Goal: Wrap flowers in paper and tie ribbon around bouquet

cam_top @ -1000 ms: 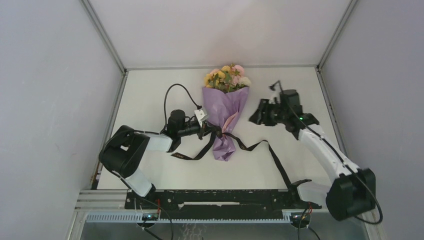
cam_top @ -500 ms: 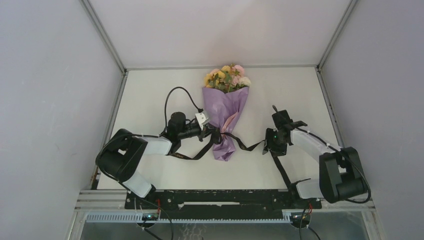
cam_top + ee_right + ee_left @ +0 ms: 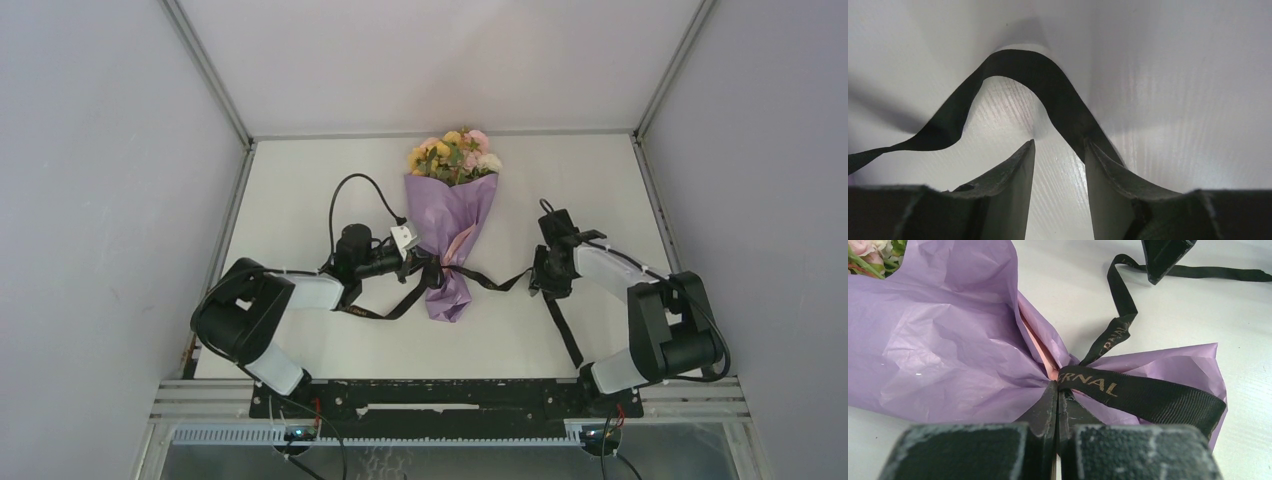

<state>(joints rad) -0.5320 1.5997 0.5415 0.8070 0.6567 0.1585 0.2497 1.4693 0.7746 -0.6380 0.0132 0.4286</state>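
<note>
Bouquet [image 3: 452, 215] lies flat near the middle of the white table [image 3: 300, 190]. Its flowers [image 3: 455, 152] point to 12 o'clock and the twisted end of the purple paper [image 3: 948, 340] points to 6 o'clock. A black ribbon [image 3: 1138, 392] with gold letters goes around the narrow neck of the paper. The left claw [image 3: 1057, 405] reaches this neck from 9 o'clock and is clenched, its tips pinching the ribbon right at the paper. One ribbon tail runs toward 3 o'clock. There the right claw [image 3: 1058, 150] stands low over the table, released. The tail arches just past its tips, and both ribbon and bare table show between them.
</note>
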